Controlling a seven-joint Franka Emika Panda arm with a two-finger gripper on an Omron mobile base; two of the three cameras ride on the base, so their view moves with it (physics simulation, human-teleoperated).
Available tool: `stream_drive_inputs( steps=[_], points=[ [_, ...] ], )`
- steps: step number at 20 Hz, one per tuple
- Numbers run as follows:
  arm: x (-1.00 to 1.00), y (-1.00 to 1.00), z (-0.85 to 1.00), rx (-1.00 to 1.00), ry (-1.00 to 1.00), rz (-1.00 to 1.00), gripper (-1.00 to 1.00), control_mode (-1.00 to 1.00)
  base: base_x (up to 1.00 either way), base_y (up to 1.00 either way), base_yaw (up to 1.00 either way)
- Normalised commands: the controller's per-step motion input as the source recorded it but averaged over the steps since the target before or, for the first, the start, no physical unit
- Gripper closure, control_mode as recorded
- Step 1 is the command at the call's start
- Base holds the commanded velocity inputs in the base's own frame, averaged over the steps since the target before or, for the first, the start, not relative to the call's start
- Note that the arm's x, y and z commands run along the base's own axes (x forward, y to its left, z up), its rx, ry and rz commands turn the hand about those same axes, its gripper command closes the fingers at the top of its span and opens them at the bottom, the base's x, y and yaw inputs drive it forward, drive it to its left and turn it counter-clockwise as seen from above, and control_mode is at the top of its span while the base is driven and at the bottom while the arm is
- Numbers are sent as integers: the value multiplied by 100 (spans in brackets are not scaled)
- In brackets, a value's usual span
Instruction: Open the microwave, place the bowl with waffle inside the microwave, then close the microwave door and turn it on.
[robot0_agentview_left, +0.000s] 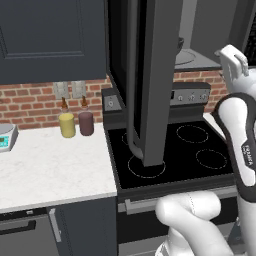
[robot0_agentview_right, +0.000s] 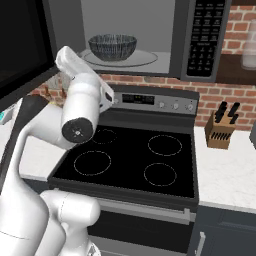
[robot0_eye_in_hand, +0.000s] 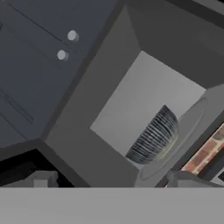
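- Right base view, microwave (robot0_agentview_right: 150, 45): I see its cavity open above the stove (robot0_agentview_right: 130, 155), light grey inside, keypad panel on the right.
- Bowl (robot0_agentview_right: 112, 46): I find it sitting on the round glass plate (robot0_agentview_right: 145, 60) inside the cavity, upright, toward the left half. I cannot make out the waffle over its rim.
- Microwave door (robot0_agentview_left: 150, 75): swung fully out; in the left base view I see it edge-on as a tall dark panel hanging over the stove's left burners.
- Arm: I read the forearm rising from the lower left of the right base view, elbow bent over the counter, wrist angled up toward the cavity's lower left corner.
- Gripper (robot0_eye_in_hand: 109, 183): in the hand view I see the two finger tips well apart at the bottom edge, jaws spread wide with nothing between them, aimed into the cavity with the bowl ahead and clear of it.
- Counter items: yellow jar (robot0_agentview_left: 67, 125) and maroon jar (robot0_agentview_left: 86, 123) just beside each other by the brick wall; knife block (robot0_agentview_right: 220, 131) right of the stove.
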Motion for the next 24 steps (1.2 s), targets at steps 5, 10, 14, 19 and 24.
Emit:
stream_drive_inputs(
  steps=[5, 10, 14, 19, 24],
  points=[
    [-89, 16, -4, -19, -4, 0, -100, -100, 0, 0, 0],
    [-70, 6, 26, -15, 1, 0, -100, -100, 0, 0, 0],
    [-21, 34, -15, -31, 3, 0, -100, -100, 0, 0, 0],
    [-1, 45, -64, -31, -3, 0, -100, -100, 0, 0, 0],
    [14, 27, -76, -21, -12, 0, -100, -100, 0, 0, 0]
  ],
)
